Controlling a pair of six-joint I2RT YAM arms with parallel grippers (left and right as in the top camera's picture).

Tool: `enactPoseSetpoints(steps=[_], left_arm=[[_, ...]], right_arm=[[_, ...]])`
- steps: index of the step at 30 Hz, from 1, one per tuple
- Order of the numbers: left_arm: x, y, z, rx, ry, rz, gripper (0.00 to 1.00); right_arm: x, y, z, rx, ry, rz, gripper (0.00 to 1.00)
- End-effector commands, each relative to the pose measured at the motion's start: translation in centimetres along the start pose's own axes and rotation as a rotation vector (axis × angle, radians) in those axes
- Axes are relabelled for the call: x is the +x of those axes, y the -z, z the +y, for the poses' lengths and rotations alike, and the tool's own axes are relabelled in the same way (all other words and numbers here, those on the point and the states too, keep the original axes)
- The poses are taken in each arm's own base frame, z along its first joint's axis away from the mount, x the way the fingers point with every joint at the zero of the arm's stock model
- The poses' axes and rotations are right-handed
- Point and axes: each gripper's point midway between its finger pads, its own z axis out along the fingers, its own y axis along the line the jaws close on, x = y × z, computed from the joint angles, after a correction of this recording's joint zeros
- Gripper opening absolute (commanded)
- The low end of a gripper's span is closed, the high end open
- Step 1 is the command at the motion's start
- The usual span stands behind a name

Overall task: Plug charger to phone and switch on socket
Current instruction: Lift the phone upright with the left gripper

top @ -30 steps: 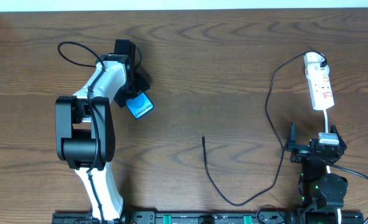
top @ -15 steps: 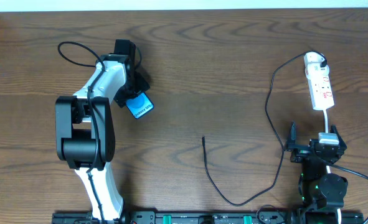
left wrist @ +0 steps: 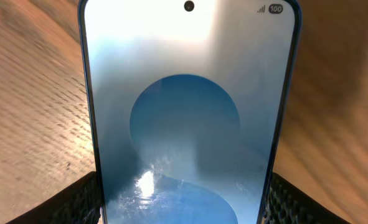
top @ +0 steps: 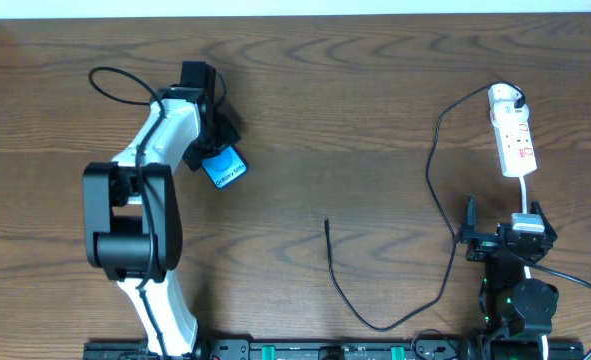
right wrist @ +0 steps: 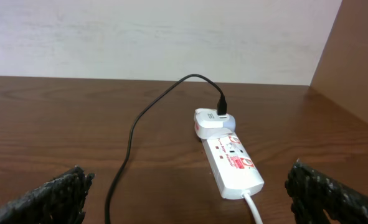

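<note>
The phone (top: 226,168), its screen bright blue, sits at the upper left with my left gripper (top: 218,153) shut on it. In the left wrist view the phone (left wrist: 187,112) fills the frame and both pads (left wrist: 78,202) press its long edges. The white socket (top: 515,140) lies at the far right. The charger's white adapter (top: 505,97) is plugged into the socket's far end. Its thin black cable (top: 445,250) loops down and left to a free tip (top: 326,222) mid-table. My right gripper (top: 503,215) stands open just short of the socket (right wrist: 233,163), holding nothing.
The socket's white cord (right wrist: 253,208) runs back toward my right gripper (right wrist: 190,199). The charger cable (right wrist: 131,143) passes left of the socket. A pale wall (right wrist: 171,37) closes the table's far edge.
The left arm's elbow has shifted slightly left. The phone and both grippers have hardly moved.
</note>
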Motion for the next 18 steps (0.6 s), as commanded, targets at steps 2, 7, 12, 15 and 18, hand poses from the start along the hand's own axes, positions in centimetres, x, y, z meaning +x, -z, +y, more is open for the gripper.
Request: enactPoseSetpoints(steps=[2, 7, 12, 15, 18], left_arm=[[-0.9, 3.0, -0.6, 0.052, -0.005, -0.056, 0.07], [-1.0, 4.6, -0.8, 0.075, -0.004, -0.077, 0.07], [-0.7, 6.3, -1.6, 0.138, -0.007, -0.072, 0.07], [-0.3, 7.4, -2.5, 0.197, -0.011, -0.058, 0.07], [0.3, 8.7, -3.5, 0.276, -0.017, -0.029, 0.07]], right_arm=[[0.0, 0.0, 0.1, -0.002, 0.013, -0.001, 0.99], [0.0, 0.0, 0.1, -0.002, 0.013, -0.001, 0.99], [0.0, 0.0, 0.1, -0.002, 0.013, -0.001, 0.99], [0.0, 0.0, 0.1, -0.002, 0.013, -0.001, 0.99], [0.0, 0.0, 0.1, -0.002, 0.013, -0.001, 0.99]])
